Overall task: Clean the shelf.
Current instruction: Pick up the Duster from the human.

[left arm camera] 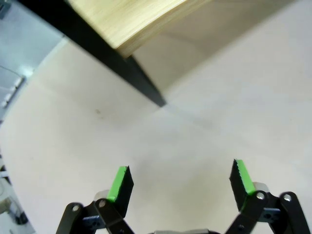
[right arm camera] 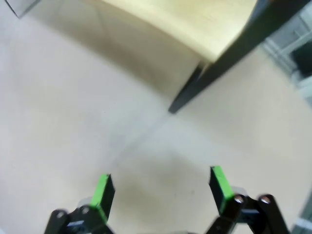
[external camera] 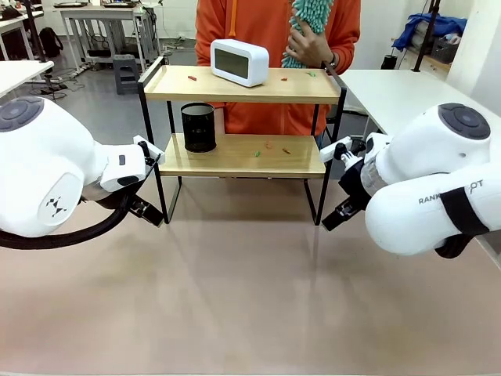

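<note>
The shelf (external camera: 243,84) stands mid-table, with two light wood boards in a black frame. Small red and green scraps lie on both boards. A white clock (external camera: 239,62) sits on the top board and a black mesh cup (external camera: 199,127) on the lower one. Behind the shelf, a person in orange holds a teal duster (external camera: 309,31). My left gripper (left arm camera: 180,183) is open and empty above the table, near the shelf's left front leg (left arm camera: 141,83). My right gripper (right arm camera: 161,187) is open and empty near the right front leg (right arm camera: 195,87).
The beige table (external camera: 250,298) stretches bare in front of the shelf. Both white arms flank the shelf, the left arm (external camera: 47,172) and the right arm (external camera: 430,188). White side tables stand at the far left and far right.
</note>
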{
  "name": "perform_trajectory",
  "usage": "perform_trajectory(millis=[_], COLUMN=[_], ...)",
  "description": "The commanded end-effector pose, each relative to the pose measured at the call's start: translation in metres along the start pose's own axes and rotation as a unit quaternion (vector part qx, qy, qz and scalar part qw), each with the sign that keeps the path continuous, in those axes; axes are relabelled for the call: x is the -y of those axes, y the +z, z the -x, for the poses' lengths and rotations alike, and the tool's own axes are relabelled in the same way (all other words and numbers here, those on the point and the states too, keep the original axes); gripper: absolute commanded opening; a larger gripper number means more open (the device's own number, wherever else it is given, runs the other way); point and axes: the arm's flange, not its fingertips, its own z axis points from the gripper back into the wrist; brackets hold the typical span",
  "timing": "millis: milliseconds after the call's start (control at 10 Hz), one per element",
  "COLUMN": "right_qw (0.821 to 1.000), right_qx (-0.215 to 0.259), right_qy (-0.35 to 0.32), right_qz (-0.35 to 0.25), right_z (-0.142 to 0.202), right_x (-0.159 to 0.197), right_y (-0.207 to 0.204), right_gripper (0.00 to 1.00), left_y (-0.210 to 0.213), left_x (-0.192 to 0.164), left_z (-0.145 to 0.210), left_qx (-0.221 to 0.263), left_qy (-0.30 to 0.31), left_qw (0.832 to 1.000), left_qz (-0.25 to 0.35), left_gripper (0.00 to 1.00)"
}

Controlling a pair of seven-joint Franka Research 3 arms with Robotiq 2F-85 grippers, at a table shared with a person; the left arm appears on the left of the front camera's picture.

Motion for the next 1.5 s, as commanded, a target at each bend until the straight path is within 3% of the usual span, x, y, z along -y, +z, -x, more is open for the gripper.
perform_trajectory(millis=[0, 100, 300, 400, 500, 600, 700, 800, 900, 1000, 1400], right_qw=[0.991, 0.974, 0.920, 0.884, 0.844, 0.801, 0.772, 0.754, 0.769, 0.777, 0.777], right_qx=[-0.054, -0.054, 0.029, 0.077, 0.119, 0.157, 0.192, 0.215, 0.188, 0.162, 0.162], right_qy=[-0.091, -0.163, -0.269, -0.327, -0.385, -0.451, -0.493, -0.544, -0.579, -0.512, -0.512], right_qz=[-0.079, -0.144, -0.284, -0.325, -0.355, -0.362, -0.352, -0.299, -0.195, -0.330, -0.330], right_z=[0.004, 0.015, 0.063, 0.098, 0.139, 0.184, 0.221, 0.247, 0.257, 0.246, 0.246], right_x=[0.029, 0.053, 0.114, 0.147, 0.175, 0.197, 0.208, 0.212, 0.208, 0.241, 0.241], right_y=[0.076, 0.114, 0.176, 0.186, 0.182, 0.171, 0.162, 0.155, 0.144, 0.189, 0.189], right_gripper=[1.00, 1.00, 1.00, 1.00, 1.00, 1.00, 1.00, 1.00, 1.00, 1.00, 1.00], left_y=[0.072, 0.108, 0.164, 0.181, 0.189, 0.180, 0.164, 0.147, 0.127, 0.190, 0.190], left_x=[-0.010, -0.016, -0.061, -0.093, -0.131, -0.153, -0.174, -0.190, -0.192, -0.205, -0.205], left_z=[0.018, 0.031, 0.073, 0.097, 0.124, 0.146, 0.163, 0.180, 0.181, 0.186, 0.186], left_qx=[-0.007, -0.013, 0.085, 0.141, 0.203, 0.248, 0.274, 0.305, 0.298, 0.272, 0.272], left_qy=[0.004, 0.000, 0.037, 0.097, 0.169, 0.226, 0.268, 0.302, 0.347, 0.289, 0.289], left_qw=[0.988, 0.975, 0.945, 0.925, 0.894, 0.862, 0.831, 0.802, 0.794, 0.830, 0.830], left_qz=[0.153, 0.224, 0.315, 0.340, 0.363, 0.380, 0.403, 0.415, 0.401, 0.393, 0.393], left_gripper=[1.00, 1.00, 1.00, 1.00, 1.00, 1.00, 1.00, 1.00, 1.00, 1.00, 1.00])
